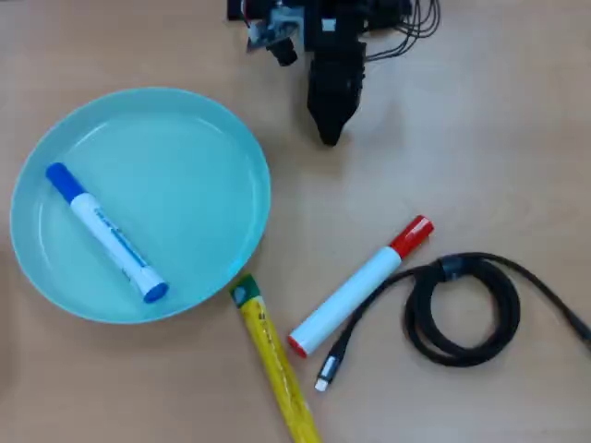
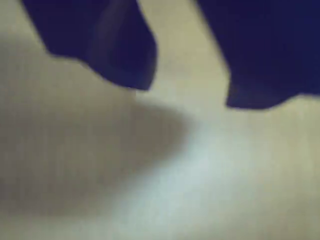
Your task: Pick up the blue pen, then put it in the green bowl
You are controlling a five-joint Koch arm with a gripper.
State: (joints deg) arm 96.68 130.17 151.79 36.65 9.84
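Note:
The blue pen point(image 1: 106, 233), a slim white marker with a blue cap and blue end, lies diagonally inside the green bowl point(image 1: 217, 129), a wide pale aqua dish at the left of the overhead view. My gripper point(image 1: 328, 137) hangs near the top centre, well to the right of the bowl and apart from the pen. In the wrist view the gripper point(image 2: 187, 97) shows two dark fingers with a gap between them and only bare, blurred table below. It is open and holds nothing.
A yellow tube-like pen point(image 1: 274, 362) with a green tip touches the bowl's lower right rim. To its right lies a thick white marker with a red cap point(image 1: 360, 286). A coiled black cable point(image 1: 462, 309) rests at the right. The arm's base point(image 1: 323, 18) and wires sit at the top edge.

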